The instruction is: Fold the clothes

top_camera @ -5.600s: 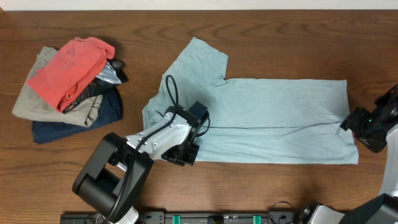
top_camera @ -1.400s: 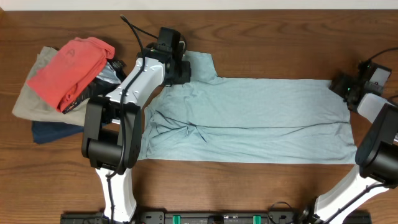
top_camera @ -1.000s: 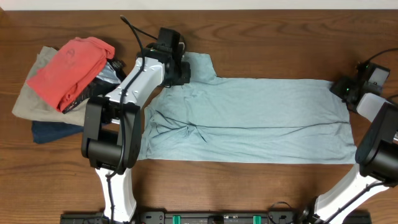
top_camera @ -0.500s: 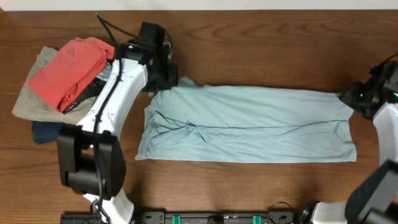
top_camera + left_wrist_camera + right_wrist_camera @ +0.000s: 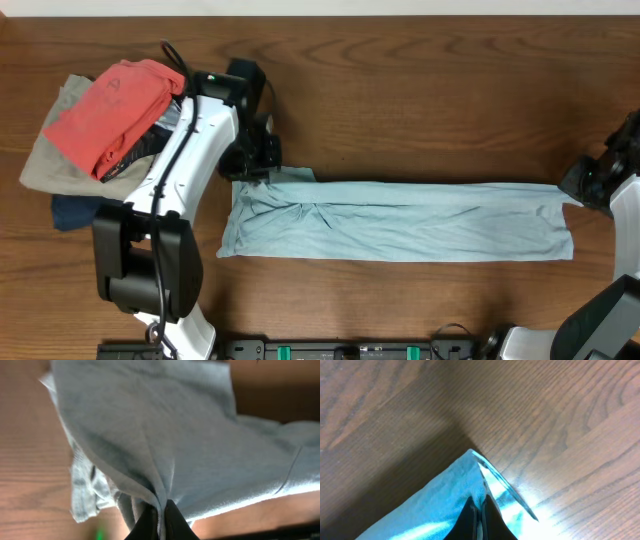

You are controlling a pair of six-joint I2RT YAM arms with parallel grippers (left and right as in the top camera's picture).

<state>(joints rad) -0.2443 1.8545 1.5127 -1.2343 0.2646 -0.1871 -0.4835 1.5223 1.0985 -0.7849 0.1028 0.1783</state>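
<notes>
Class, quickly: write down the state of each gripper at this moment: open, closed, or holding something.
The left gripper is closed, jaws pinching the light-blue garment at its left end.
The right gripper is closed, jaws pinching a corner of the same garment.

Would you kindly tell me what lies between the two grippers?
The light-blue garment, stretched from left gripper to right gripper, in the overhead view.
</notes>
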